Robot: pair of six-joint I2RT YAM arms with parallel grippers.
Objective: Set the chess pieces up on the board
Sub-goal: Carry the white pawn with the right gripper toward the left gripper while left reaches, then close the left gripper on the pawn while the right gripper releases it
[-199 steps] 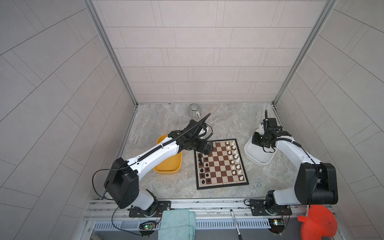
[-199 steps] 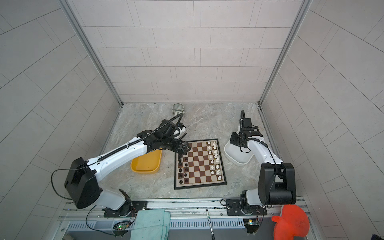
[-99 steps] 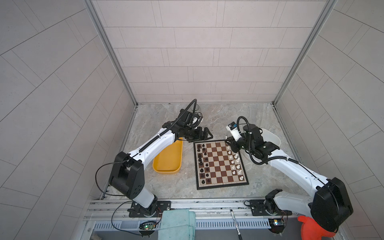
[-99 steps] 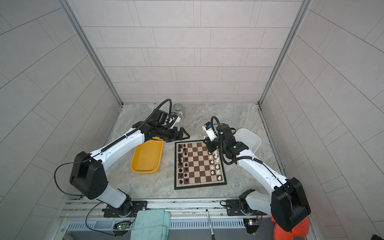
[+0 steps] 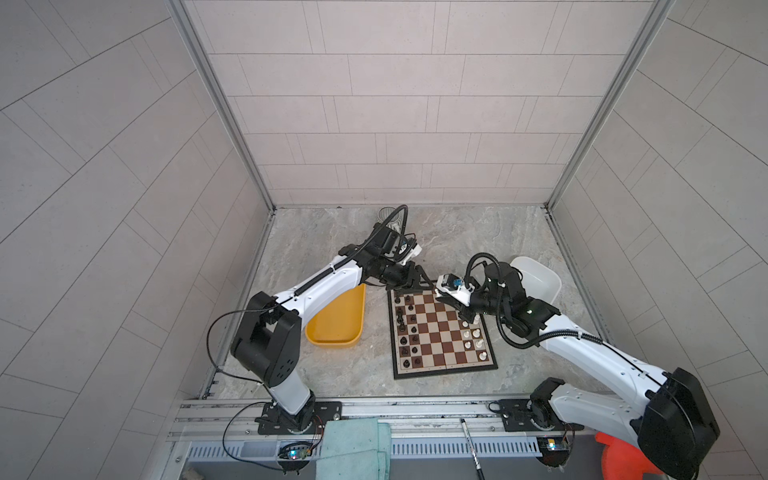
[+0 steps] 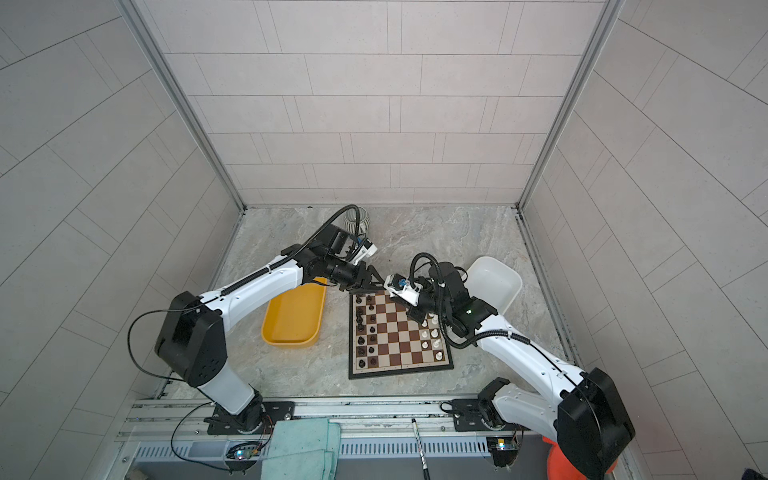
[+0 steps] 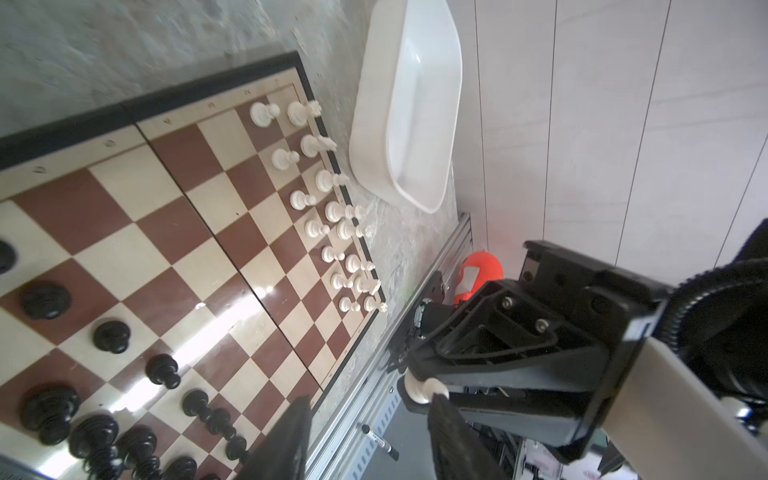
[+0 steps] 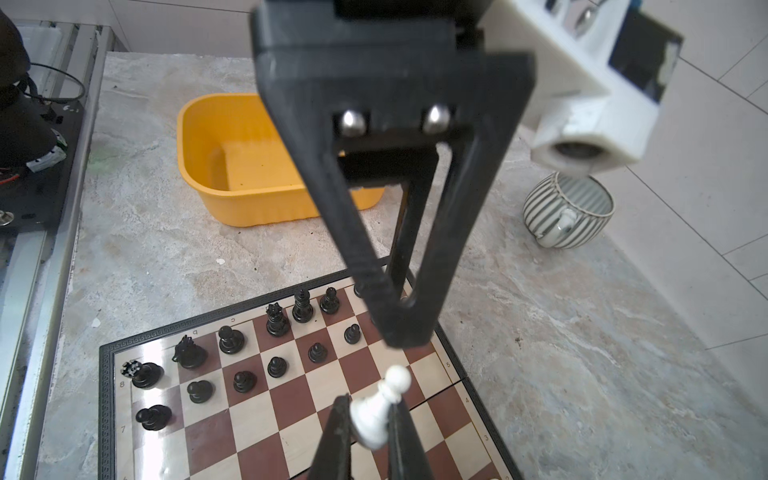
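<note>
The right tool point(image 8: 369, 409) is pressed onto a white pawn point(image 8: 380, 405), pinching its body between both fingers with the round head sticking out. The pawn hangs in the air over the far edge of the board point(image 5: 442, 338), touching no square. The left tool point(image 7: 369, 398) is close by at that same edge, its fingers partly spread with nothing between them. In the left wrist view one of its fingertips sits just beside the held pawn; whether they touch cannot be told.

The board lies flat on the grey marbled counter point(image 5: 457, 237), between a yellow tray point(image 8: 249, 208) on the left arm's side and a white tray point(image 7: 370, 137) on the right arm's side. The black pieces point(image 8: 276, 320) stand in two rows along the side next to the yellow tray; the left tool hides the end of those rows. The white pieces point(image 7: 318, 145) stand in two rows along the opposite side: a full back row and what looks like seven pawns. No pieces show in the visible parts of either tray.

By the look of it, the setup is nearly finished: the held pawn seems to be the last white man, yet to be stood on the free square in its row.
</note>
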